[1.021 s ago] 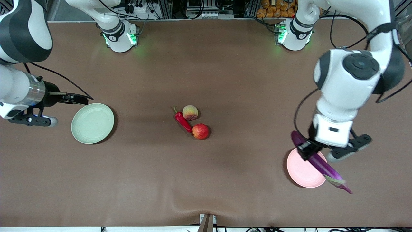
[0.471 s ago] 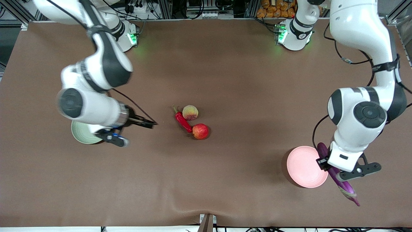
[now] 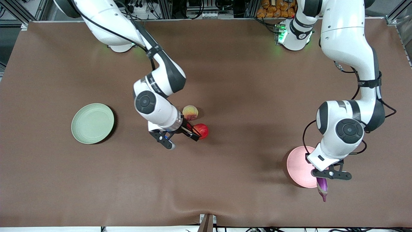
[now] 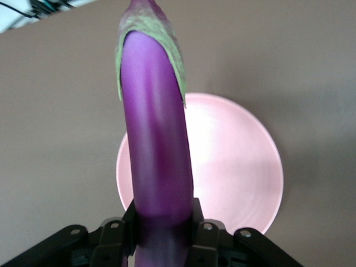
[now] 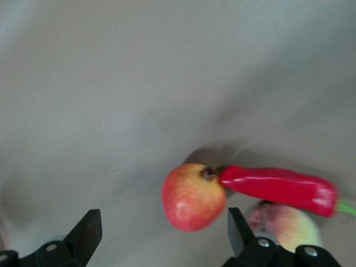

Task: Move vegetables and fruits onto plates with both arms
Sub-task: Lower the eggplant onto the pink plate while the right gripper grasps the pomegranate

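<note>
Grippers first: the left gripper (image 3: 318, 172) is clamped on the eggplant (image 3: 322, 190), fingers (image 4: 200, 231) pinching its thick end, and it's hanging over the edge of the pink plate (image 3: 299, 166) down at the left arm's end of the table; from the left wrist view the eggplant (image 4: 156, 150) runs straight out across the pink plate (image 4: 233, 167) with its green cap poking past the rim; can't tell if it's touching the plate or just above it.

Right gripper (image 3: 190, 132) is spread wide open, high over the little pile in the middle of the table; its fingers (image 5: 86, 233) are still well above the apple (image 5: 193, 196), not down around it; the chili (image 5: 278, 189) touches the apple at its stem end, and the peach (image 5: 286, 225) sits just beside the chili; from the front the apple (image 3: 201, 130) is nearer the camera than the peach (image 3: 190, 112).

Green plate (image 3: 92, 123) sits bare toward the right arm's end, well apart from the fruit.
</note>
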`<state>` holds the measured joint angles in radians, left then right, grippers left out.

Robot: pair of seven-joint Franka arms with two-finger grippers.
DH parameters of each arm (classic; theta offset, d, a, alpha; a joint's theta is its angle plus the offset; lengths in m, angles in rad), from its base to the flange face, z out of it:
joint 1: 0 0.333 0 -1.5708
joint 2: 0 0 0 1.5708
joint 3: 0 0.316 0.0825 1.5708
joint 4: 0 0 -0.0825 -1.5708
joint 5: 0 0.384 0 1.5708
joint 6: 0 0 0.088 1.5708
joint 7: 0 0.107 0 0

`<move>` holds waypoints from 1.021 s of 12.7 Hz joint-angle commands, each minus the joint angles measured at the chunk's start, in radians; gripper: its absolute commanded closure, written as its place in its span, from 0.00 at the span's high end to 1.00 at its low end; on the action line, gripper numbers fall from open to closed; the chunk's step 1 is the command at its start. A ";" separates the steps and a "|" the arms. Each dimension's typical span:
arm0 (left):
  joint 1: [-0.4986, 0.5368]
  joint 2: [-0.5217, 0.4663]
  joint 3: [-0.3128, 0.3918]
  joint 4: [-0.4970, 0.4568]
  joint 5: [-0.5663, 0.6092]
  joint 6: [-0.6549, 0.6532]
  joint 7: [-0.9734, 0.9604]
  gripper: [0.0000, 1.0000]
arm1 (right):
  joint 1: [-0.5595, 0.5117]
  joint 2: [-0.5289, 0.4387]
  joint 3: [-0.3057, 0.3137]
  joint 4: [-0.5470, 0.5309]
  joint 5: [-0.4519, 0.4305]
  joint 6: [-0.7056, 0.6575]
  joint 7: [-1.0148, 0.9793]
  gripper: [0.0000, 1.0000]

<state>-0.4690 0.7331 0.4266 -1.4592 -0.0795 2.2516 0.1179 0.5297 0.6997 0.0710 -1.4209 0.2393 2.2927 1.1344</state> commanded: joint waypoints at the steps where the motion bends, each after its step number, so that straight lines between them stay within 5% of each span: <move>1: 0.029 0.038 -0.035 -0.004 -0.005 -0.009 0.120 0.00 | 0.030 0.056 -0.010 0.042 0.023 0.024 0.036 1.00; 7: 0.036 0.115 -0.046 0.003 -0.006 0.002 0.217 0.04 | 0.092 0.106 -0.014 0.028 0.011 0.054 0.054 1.00; 8: 0.036 0.115 -0.051 0.003 -0.008 0.002 0.212 0.70 | 0.093 0.112 -0.016 0.028 0.009 0.053 0.053 1.00; 9: 0.036 0.115 -0.052 0.003 -0.008 0.003 0.212 1.00 | 0.093 0.124 -0.017 0.023 0.006 0.054 0.053 1.00; 13: 0.032 0.086 -0.049 0.007 -0.008 0.003 0.218 1.00 | 0.093 0.139 -0.017 0.016 -0.043 0.056 0.051 1.00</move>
<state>-0.4409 0.8431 0.3817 -1.4580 -0.0793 2.2563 0.3165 0.6144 0.8282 0.0623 -1.4121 0.2196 2.3447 1.1744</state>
